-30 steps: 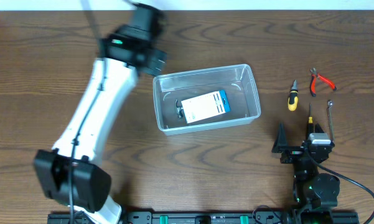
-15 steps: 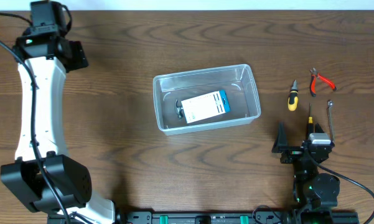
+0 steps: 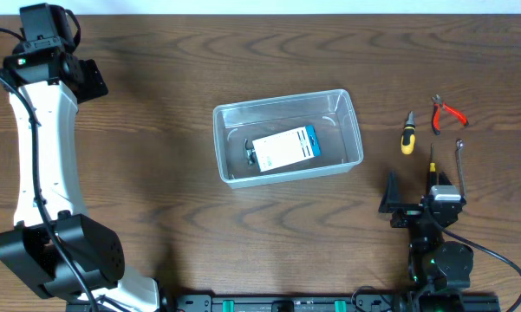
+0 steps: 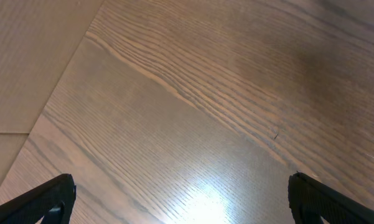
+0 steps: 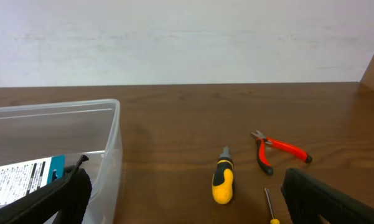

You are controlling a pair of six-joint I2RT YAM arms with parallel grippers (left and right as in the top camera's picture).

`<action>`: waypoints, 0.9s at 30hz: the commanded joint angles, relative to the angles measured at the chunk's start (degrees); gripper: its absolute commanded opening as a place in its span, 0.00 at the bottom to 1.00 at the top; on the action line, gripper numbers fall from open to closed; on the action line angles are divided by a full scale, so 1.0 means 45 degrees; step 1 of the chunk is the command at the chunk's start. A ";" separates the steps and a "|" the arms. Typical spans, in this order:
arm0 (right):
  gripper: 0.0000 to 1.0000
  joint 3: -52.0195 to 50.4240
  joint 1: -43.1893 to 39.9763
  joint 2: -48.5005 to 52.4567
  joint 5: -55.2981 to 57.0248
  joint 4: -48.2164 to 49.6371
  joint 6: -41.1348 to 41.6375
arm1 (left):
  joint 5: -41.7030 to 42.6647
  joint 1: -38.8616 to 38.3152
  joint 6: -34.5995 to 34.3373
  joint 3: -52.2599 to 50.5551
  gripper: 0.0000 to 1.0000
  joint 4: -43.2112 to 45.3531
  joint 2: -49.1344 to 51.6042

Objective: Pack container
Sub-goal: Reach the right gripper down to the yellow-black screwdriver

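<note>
Where the woodgrain table (image 3: 156,173) runs, clear round-cornered plastic container (image 3: 357,130), flat card (image 3: 284,147) inside.

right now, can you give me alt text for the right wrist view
The clear container sits at left on a wooden table, a white-and-teal package inside; to its right lie a yellow-handled screwdriver and red-handled pliers. The open right hand frames the bottom corners.

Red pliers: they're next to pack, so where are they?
Overhead view: the red pliers lie far right on the table, just right of the yellow screwdriver, beyond the container.
</note>
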 commanded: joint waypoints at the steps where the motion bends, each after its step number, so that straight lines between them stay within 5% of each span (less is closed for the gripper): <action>1: 0.99 -0.0029 -0.0102 -0.0078 0.0398 0.0029 0.0029 | -0.0068 0.0019 -0.0160 0.0311 0.98 -0.0034 -0.0262; 6: 0.99 0.0107 -0.0102 -0.0078 -0.0986 0.1010 0.0024 | -0.0068 0.0019 -0.0165 0.0311 0.98 -0.0034 -0.0262; 13: 0.99 0.3060 -0.0121 0.1889 0.1282 -0.0699 -0.0092 | -0.0068 0.0019 -0.0165 0.0311 0.98 -0.0034 -0.0262; 27: 0.99 1.5378 -0.0364 1.4566 0.1365 -0.8743 -0.1404 | -0.0068 0.0019 -0.0160 0.0311 0.98 -0.0034 -0.0262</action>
